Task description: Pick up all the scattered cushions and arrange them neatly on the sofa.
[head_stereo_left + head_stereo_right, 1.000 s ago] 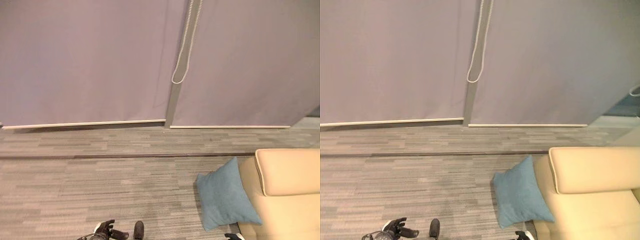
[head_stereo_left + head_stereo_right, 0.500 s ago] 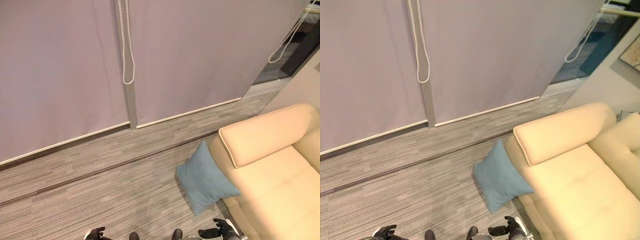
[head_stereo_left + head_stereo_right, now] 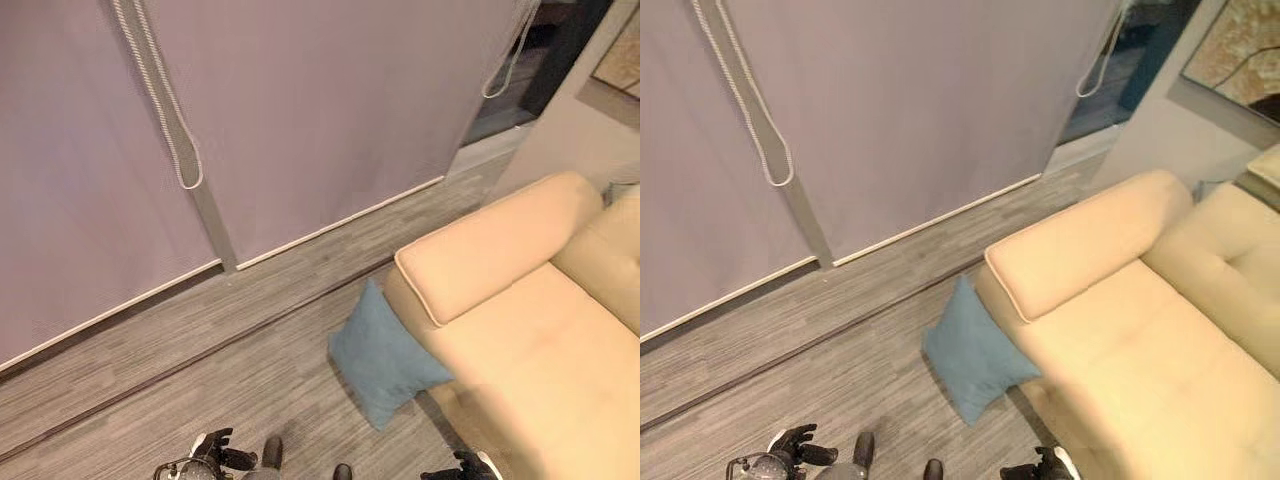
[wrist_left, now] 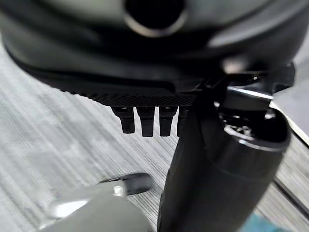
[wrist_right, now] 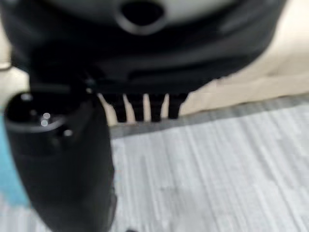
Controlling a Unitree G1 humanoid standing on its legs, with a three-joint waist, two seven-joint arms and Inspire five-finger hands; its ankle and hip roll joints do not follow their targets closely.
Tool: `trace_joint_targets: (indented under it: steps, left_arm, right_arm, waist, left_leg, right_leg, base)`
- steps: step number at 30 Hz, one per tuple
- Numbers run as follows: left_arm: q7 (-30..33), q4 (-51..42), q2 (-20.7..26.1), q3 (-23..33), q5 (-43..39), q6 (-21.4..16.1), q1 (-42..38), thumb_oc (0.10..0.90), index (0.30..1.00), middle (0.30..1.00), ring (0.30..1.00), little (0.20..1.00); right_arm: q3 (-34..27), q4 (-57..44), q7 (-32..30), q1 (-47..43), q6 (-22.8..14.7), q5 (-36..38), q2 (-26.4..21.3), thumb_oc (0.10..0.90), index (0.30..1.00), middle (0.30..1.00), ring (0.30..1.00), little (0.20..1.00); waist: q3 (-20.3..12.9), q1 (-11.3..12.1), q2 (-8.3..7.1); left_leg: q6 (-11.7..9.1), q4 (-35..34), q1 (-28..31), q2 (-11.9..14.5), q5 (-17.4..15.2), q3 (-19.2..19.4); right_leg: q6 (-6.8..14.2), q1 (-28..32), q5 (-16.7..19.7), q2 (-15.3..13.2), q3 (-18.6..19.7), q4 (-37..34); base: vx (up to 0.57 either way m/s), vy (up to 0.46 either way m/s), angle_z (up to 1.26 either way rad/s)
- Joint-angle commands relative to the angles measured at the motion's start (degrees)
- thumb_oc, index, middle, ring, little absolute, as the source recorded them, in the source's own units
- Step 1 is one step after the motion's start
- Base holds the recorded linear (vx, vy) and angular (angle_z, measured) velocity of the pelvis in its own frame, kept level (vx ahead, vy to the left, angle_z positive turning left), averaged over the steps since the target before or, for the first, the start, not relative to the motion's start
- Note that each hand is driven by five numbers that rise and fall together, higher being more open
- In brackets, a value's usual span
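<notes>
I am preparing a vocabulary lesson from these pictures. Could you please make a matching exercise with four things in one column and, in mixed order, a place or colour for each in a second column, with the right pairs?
Things
1. cushion
2. sofa
3. cord loop
4. left hand

Place or colour
A. cream, standing at the right side of the room
B. hanging in front of the grey blind
C. blue, on the floor, leaning against the sofa's end
D. low over the carpet, holding nothing

Right pairs: 1-C, 2-A, 3-B, 4-D
</notes>
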Motion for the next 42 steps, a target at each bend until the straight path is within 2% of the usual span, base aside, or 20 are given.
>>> trace_joint_targets:
  steps: [1,7,8,10,12,16,19,20,22,23,25,26,27,30,33,34,36,42]
  left_arm:
    - [0.1,0.9,0.8,-0.7,0.1,-0.4,1.8,0.8,0.9,0.9,0.9,0.9]
    - [0.0,0.6,1.9,-0.6,0.7,-0.2,1.9,0.8,0.9,0.9,0.9,0.9]
    - [0.2,0.2,2.5,-0.2,0.5,-0.3,1.6,0.8,0.9,0.9,0.9,0.9]
    - [0.4,0.1,3.0,0.0,0.3,-0.3,1.5,0.8,0.9,0.9,0.9,0.9]
    - [0.4,0.3,3.2,0.2,0.5,-0.3,1.9,0.8,0.9,0.9,0.9,0.9]
    - [-0.1,0.5,3.3,0.4,1.1,-0.2,2.4,0.8,0.9,0.9,0.9,0.9]
    - [-0.4,0.5,3.2,0.7,1.4,-0.2,2.8,0.8,0.9,0.9,0.9,0.9]
    - [-0.3,0.5,3.0,0.1,2.1,-0.3,2.6,0.8,0.9,0.9,0.9,0.9]
    - [-0.9,0.2,1.9,-1.2,2.9,-0.5,2.5,0.8,0.9,0.9,0.9,0.9]
    - [-1.1,0.0,1.6,-1.5,2.9,-0.5,2.2,0.8,0.9,0.9,0.9,0.9]
    - [-0.8,-1.2,1.3,-2.3,2.3,-0.6,0.9,0.8,0.9,0.9,0.9,0.9]
    - [-0.6,-1.6,0.9,-2.6,1.3,-0.7,0.1,0.8,0.9,0.9,0.9,0.9]
    - [-0.6,-1.9,0.7,-2.6,0.6,-0.7,0.1,0.8,0.9,0.9,0.9,0.9]
    - [-0.5,-1.9,0.4,-2.9,0.3,-0.5,0.2,0.8,0.9,0.9,0.9,0.9]
    - [-0.5,-1.3,0.3,-3.1,0.1,-0.4,0.1,0.8,0.9,0.9,0.9,0.9]
    - [-0.5,-1.3,0.3,-3.1,0.1,-0.4,0.1,0.8,0.9,0.9,0.9,0.9]
    - [-0.7,-0.7,0.2,-2.7,-0.1,-0.4,0.6,0.8,0.9,0.9,0.9,0.9]
    - [-0.8,-0.2,0.5,-2.8,1.0,-0.4,0.9,0.8,0.9,0.9,0.9,0.9]
  right_arm:
    - [0.8,-0.3,-1.5,0.5,-0.3,-0.5,-2.0,0.8,0.9,0.9,0.9,0.9]
    - [1.4,-1.0,-1.0,-0.1,-0.1,-0.9,-0.8,0.8,0.9,0.9,0.9,0.9]
    - [2.0,-1.8,-1.1,-1.0,0.0,-1.1,-0.6,0.8,0.9,0.9,0.9,0.9]
    - [2.0,-2.6,-1.3,-1.6,-0.3,-1.2,-0.5,0.8,0.9,0.9,0.9,0.9]
    - [2.3,-3.2,-1.4,-1.7,-0.6,-1.7,-0.5,0.8,0.9,0.9,0.9,0.9]
    - [2.4,-3.3,-1.4,-1.3,-0.5,-2.3,-0.7,0.8,0.9,0.9,0.9,0.9]
    - [2.2,-3.2,-1.5,-1.0,-0.5,-2.4,-0.9,0.8,0.9,0.9,0.9,0.9]
    - [2.0,-3.4,-1.6,-0.5,-0.8,-1.9,-1.0,0.8,0.9,0.9,0.9,0.9]
    - [0.5,-3.4,-1.9,0.7,-1.3,0.2,-1.6,0.8,0.9,0.9,0.9,0.9]
    - [0.3,-3.3,-1.9,0.8,-1.4,0.6,-1.7,0.8,0.9,0.9,0.9,0.9]
    - [0.5,-3.5,-2.4,0.4,-1.6,1.5,-2.1,0.8,0.9,0.9,0.9,0.9]
    - [0.7,-3.4,-2.4,0.1,-1.5,2.0,-2.3,0.8,0.9,0.9,0.9,0.9]
    - [0.7,-3.3,-2.5,0.3,-1.4,2.2,-2.2,0.8,0.9,0.9,0.9,0.9]
    - [0.7,-2.9,-2.6,0.8,-1.4,2.2,-2.4,0.8,0.9,0.9,0.9,0.9]
    - [0.7,-2.5,-2.5,0.9,-1.3,2.3,-2.6,0.8,0.9,0.9,0.9,0.9]
    - [0.7,-2.6,-2.5,0.9,-1.3,2.3,-2.6,0.8,0.9,0.9,0.9,0.9]
    - [0.6,-2.3,-2.4,1.1,-1.6,2.1,-2.8,0.8,0.9,0.9,0.9,0.9]
    - [0.6,-3.0,-2.3,1.0,-1.6,1.8,-2.5,0.8,0.9,0.9,0.9,0.9]
  waist:
    - [-0.6,1.9,-0.06]
    - [-0.4,2.3,0.02]
    - [0.4,2.5,0.53]
    - [0.9,2.9,1.17]
    - [0.9,3.1,1.4]
    - [0.6,3.0,1.4]
    - [0.7,3.1,1.51]
    - [0.2,2.2,1.27]
    - [0.0,1.1,1.26]
    - [0.3,0.9,0.96]
    - [2.6,1.2,0.5]
    - [3.2,1.4,0.5]
    - [3.3,1.7,0.69]
    - [2.7,1.8,0.45]
    - [2.6,2.6,0.86]
    - [2.7,2.6,0.82]
    - [2.7,3.4,1.39]
    - [2.3,3.1,1.46]
  left_leg:
    - [2.7,6.8,1.2,-1.6,-5.1,2.0]
    - [5.2,5.6,3.3,-1.9,-6.1,4.9]
    - [6.1,5.0,4.0,-1.5,-6.3,6.3]
    - [6.6,4.1,5.2,-1.0,-6.5,7.9]
    - [6.8,3.2,6.9,-1.0,-7.2,9.3]
    - [7.2,2.3,8.9,-1.6,-8.3,11.8]
    - [7.1,2.6,9.5,-1.4,-8.8,12.9]
    - [6.9,2.9,9.3,-1.7,-9.1,12.7]
    - [5.1,7.9,8.9,-1.4,-11.2,14.3]
    - [4.1,11.2,7.3,-1.0,-10.4,14.7]
    - [2.0,22.2,1.3,0.6,-6.7,14.6]
    - [2.4,26.0,-1.5,0.8,-7.0,13.7]
    - [2.9,26.0,-1.8,1.0,-8.1,12.9]
    - [3.6,20.2,-1.7,0.0,-9.4,10.0]
    - [3.0,14.2,-2.5,-0.7,-7.1,5.0]
    - [3.0,14.1,-2.3,-0.7,-7.0,5.0]
    - [2.6,11.0,-0.8,-1.6,-6.0,0.2]
    - [3.6,8.7,0.9,-1.5,-6.0,1.9]
  right_leg:
    - [6.0,-2.1,-5.7,-1.1,3.7,6.5]
    - [8.5,-6.0,-4.9,-2.6,5.6,13.9]
    - [9.8,-9.4,-3.6,-3.3,4.2,18.9]
    - [10.2,-11.5,-2.8,-5.0,-0.3,21.9]
    - [9.5,-11.6,-3.4,-6.5,-5.2,21.1]
    - [8.0,-13.3,-2.7,-6.1,-12.0,16.7]
    - [8.2,-12.3,-2.6,-6.6,-14.1,14.8]
    - [7.7,-12.0,-2.9,-5.2,-11.0,13.3]
    - [6.3,-8.8,-3.4,-3.9,-9.6,9.8]
    - [6.0,-8.3,-3.4,-4.0,-9.5,9.1]
    - [4.8,-7.3,-3.2,-4.1,-9.1,8.5]
    - [3.8,-7.0,-3.6,-3.2,-8.6,8.1]
    - [3.7,-6.6,-3.9,-2.6,-7.8,7.9]
    - [4.2,-5.9,-4.4,-2.4,-6.3,7.3]
    - [4.4,-5.3,-5.2,-1.3,-3.8,7.4]
    - [4.4,-5.3,-5.2,-1.3,-3.8,7.4]
    - [4.5,-5.0,-5.9,-0.6,-1.7,8.4]
    - [5.8,-6.3,-5.6,-1.9,-0.4,9.6]
  base:
    - [0.12,0.119,-0.9]
    - [0.11,0.188,-0.47]
    - [0.03,0.165,-0.61]
    - [0.05,0.165,-0.71]
    - [0.1,0.093,-0.84]
    - [0.09,0.027,-0.39]
    - [0.05,-0.029,-0.33]
    - [0.13,-0.098,-0.15]
    - [0.14,-0.135,-0.1]
    - [0.02,-0.113,-0.08]
    - [-0.08,-0.104,0.12]
    - [-0.03,-0.086,0.1]
    - [0.04,-0.046,-0.13]
    - [0.13,0.023,-0.47]
    - [0.12,0.049,-0.27]
    - [0.08,0.045,-0.26]
    - [0.14,0.109,-0.56]
    - [0.06,0.149,-0.41]
